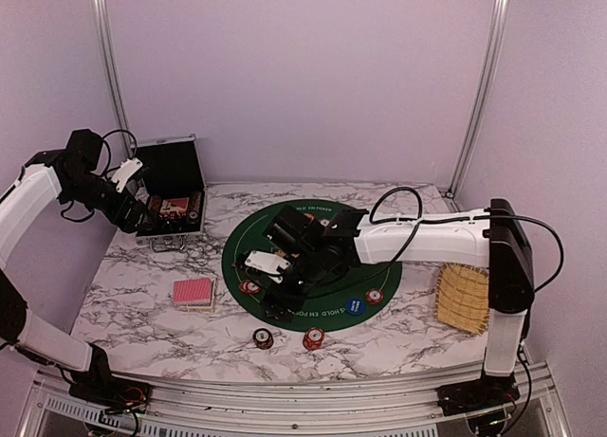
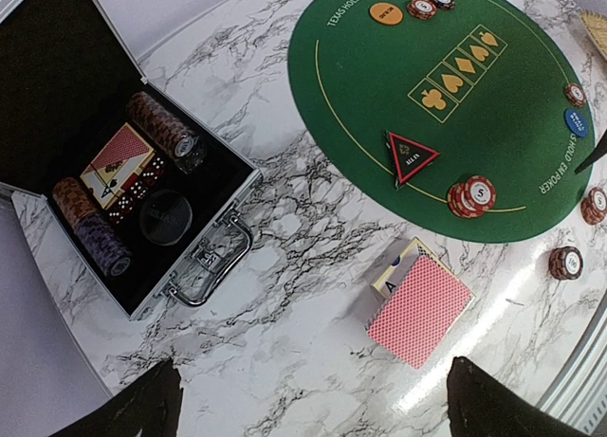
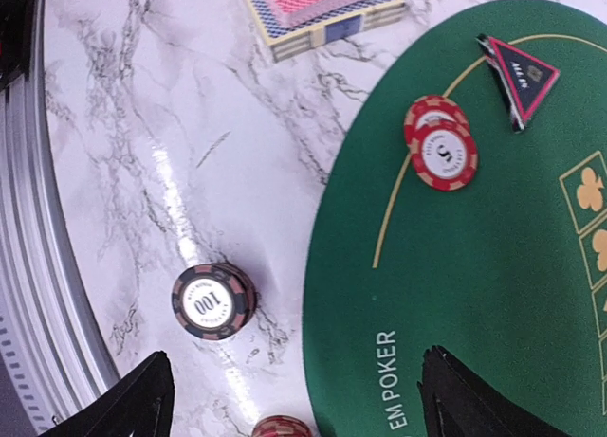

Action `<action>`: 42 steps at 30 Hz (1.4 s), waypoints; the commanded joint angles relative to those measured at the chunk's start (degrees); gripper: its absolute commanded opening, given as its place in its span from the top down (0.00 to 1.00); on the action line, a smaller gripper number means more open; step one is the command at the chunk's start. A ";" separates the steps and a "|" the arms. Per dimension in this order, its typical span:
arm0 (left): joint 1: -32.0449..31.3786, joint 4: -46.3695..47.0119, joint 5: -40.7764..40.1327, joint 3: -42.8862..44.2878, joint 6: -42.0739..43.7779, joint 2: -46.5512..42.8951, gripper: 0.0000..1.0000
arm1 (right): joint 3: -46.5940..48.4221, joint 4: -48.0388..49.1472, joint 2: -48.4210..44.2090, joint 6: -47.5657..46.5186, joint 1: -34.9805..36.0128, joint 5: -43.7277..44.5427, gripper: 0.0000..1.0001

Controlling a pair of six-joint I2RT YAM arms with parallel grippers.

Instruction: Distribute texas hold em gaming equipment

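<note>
Right claw [image 3: 294, 375] hangs low, fingers spread wide with nothing between them, right over the line where the green mat [image 3: 474, 295] meets the marble counter [image 3: 123, 172]. Closest in, a red chip [image 3: 282, 426] peeks out in the gap between the fingers. A dark chip stack [image 3: 213, 301] marked 100 sits on the counter just ahead of the counter-side finger. Further ahead, on the mat, a red chip stack [image 3: 442, 153] has its top chip slid partly off, and beyond it lies the triangular marker [image 3: 520, 77]. Farthest from this claw, off the mat, is the deck of red-backed cards [image 3: 318, 6]. Over to the left claw [image 2: 311, 371]: its fingers are also wide apart and empty, hovering high. The black case [image 2: 248, 179] lies open ahead and to one side of it, with rolls of chips [image 2: 163, 124] and a spare card pack [image 2: 116, 160] inside. My read is that we're mid-distribution, between placements, with several piles out around the mat and more stock in the case. The next move likely calls for one claw to drop onto a fresh piece, square its fingers across a chip roll or the deck, and close gently so nothing scatters.
</note>
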 commanded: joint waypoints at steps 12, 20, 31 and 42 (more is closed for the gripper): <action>-0.23 -1.80 0.68 -0.30 -0.07 -1.93 0.01 | 3.05 0.75 5.44 -7.95 3.76 -6.92 0.16; -0.23 -1.95 0.56 -0.19 0.25 -2.17 0.01 | 4.07 0.09 8.03 -8.73 4.59 -8.88 0.20; -0.23 -2.33 0.42 -0.30 0.60 -3.14 0.01 | 3.57 1.30 10.14 -7.67 4.69 -7.06 0.27; -0.23 -2.48 0.15 -0.22 0.58 -3.37 0.01 | 3.10 1.82 10.67 -7.51 4.68 -6.93 0.32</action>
